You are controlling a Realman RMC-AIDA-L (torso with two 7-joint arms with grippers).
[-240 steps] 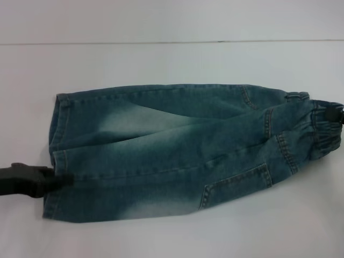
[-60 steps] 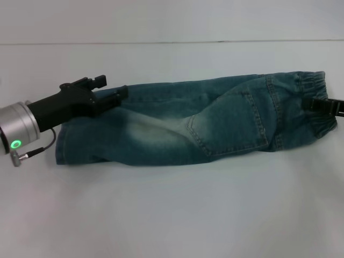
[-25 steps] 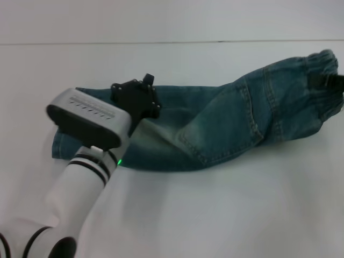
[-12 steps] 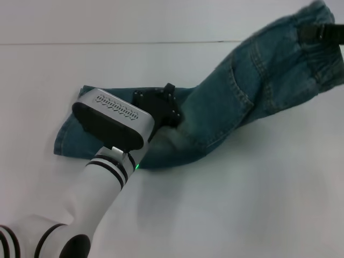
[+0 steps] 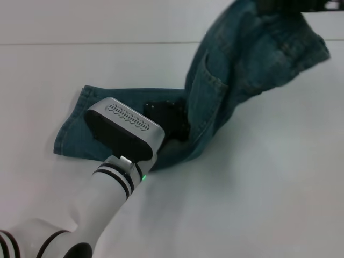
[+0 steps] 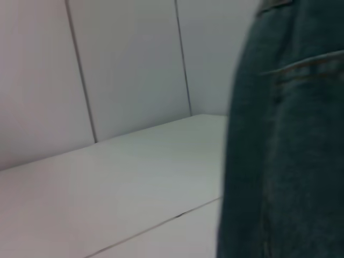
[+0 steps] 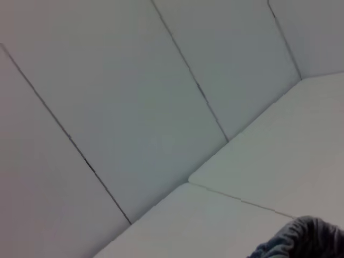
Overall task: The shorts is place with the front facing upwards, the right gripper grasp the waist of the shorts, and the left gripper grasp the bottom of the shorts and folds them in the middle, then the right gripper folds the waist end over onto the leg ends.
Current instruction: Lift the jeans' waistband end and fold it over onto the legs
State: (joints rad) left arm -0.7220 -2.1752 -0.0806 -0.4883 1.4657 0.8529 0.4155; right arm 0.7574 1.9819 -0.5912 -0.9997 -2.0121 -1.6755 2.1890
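Shorts (image 5: 236,70) are shown partly lifted: our right end effector (image 5: 279,5), at the head view's top edge, holds the waist end raised above the table (image 5: 258,188), its fingers nearly shut on the denim. Our left end effector (image 5: 169,121) is at the denim near the fold; its finger state is hidden from us. Outward, the leg ends (image 5: 70,131) lie flat on the table at our left.
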